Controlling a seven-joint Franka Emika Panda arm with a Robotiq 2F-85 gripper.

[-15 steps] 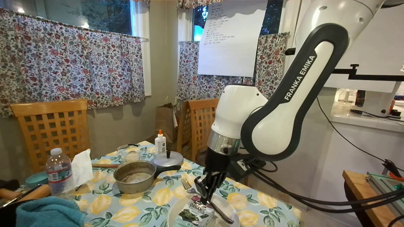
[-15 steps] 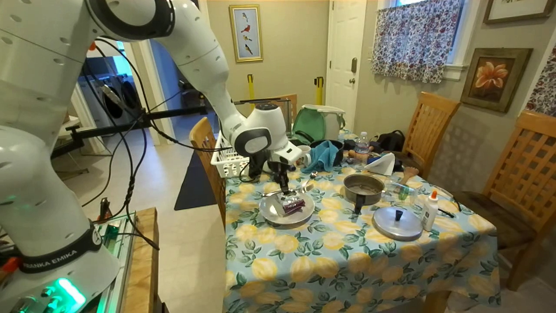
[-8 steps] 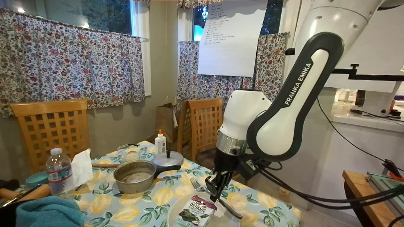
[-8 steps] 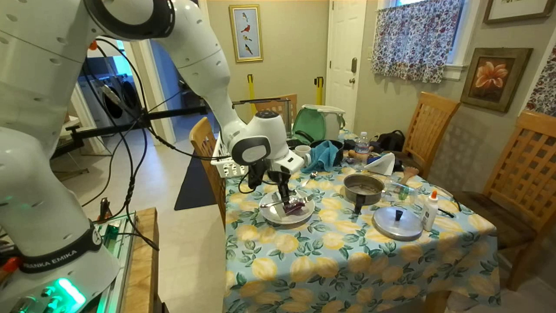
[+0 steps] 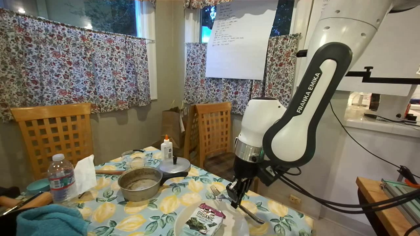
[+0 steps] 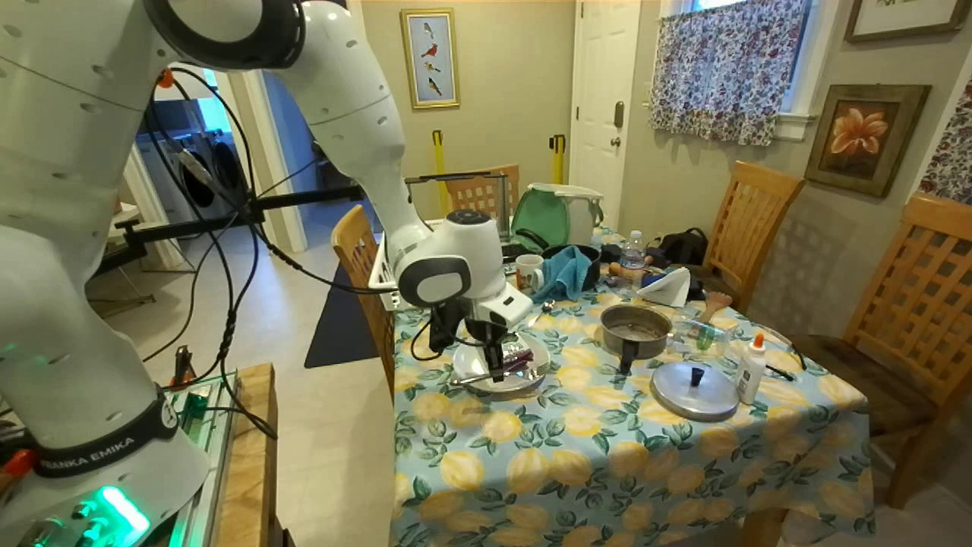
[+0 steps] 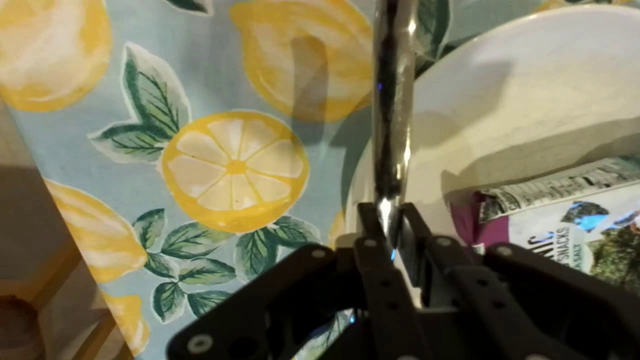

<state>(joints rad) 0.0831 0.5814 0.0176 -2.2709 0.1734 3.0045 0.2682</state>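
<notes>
My gripper [image 5: 237, 204] is shut on a metal fork [image 5: 252, 215], holding it by the handle above the edge of a white plate [image 5: 237, 226]. The fork's tines point away to the left in that exterior view. In the wrist view the fork handle [image 7: 392, 100] stands between the fingertips [image 7: 390, 217], and its shadow falls on the cloth and plate [image 7: 465, 100]. A seaweed snack packet [image 5: 204, 221] with a purple end lies on the plate beside the gripper; it also shows in the wrist view [image 7: 555, 225]. In an exterior view the gripper [image 6: 497, 374] partly hides the packet [image 6: 519, 358].
On the lemon-print cloth stand a saucepan [image 5: 140, 185], a lid [image 6: 695, 389], a glue bottle [image 6: 752, 370], a water bottle [image 5: 61, 178] and a white mug [image 6: 528, 272]. A blue towel [image 6: 563, 273] hangs over a dark pot. A white basket [image 6: 386, 281] stands behind the arm.
My gripper has moved with the fork from over the packet toward the plate's edge, rightward in an exterior view. The packet and plate have stayed in place.
</notes>
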